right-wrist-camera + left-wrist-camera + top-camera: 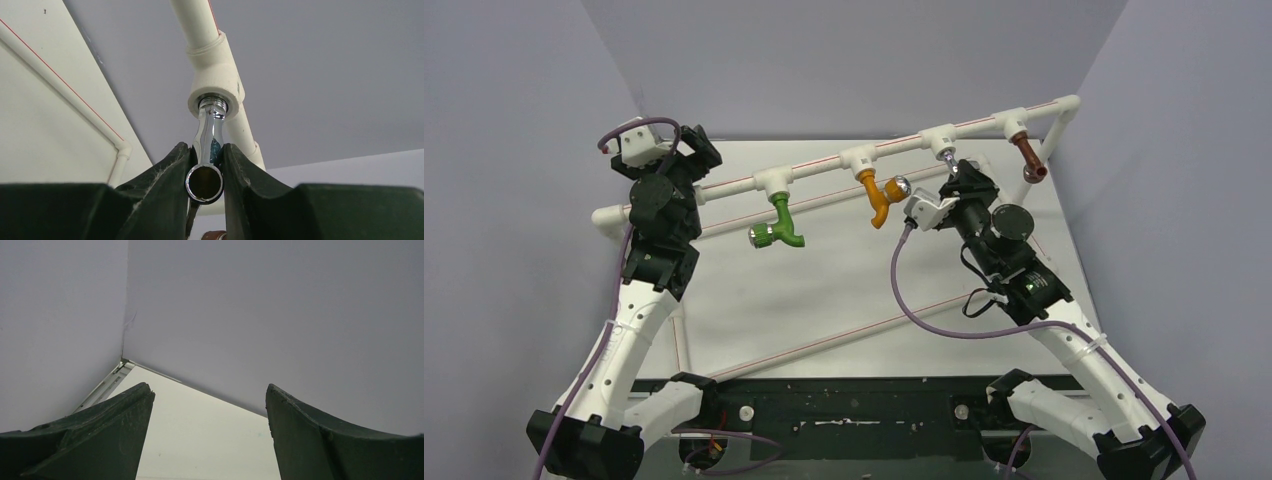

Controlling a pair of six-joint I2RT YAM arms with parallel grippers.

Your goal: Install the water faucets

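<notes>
Four water faucets hang from white tee fittings on a raised pipe [819,169]: green [776,228], orange [876,197], chrome [947,156] and brown [1028,156]. In the right wrist view the chrome faucet [207,132] has its threaded end in a tee fitting [215,80]. My right gripper [206,156] is shut on it, one finger pressed to each side just above its round spout mouth. My right gripper [954,178] sits right under that tee. My left gripper [210,395] is open and holds nothing, facing the back left corner. It [696,142] stands by the pipe's left end.
A second white pipe [824,338] with a red stripe lies slanted across the table. Grey walls close in the left, back and right sides. Purple cables [924,310] loop off both arms. The brown faucet's top [215,235] shows just below my right fingers.
</notes>
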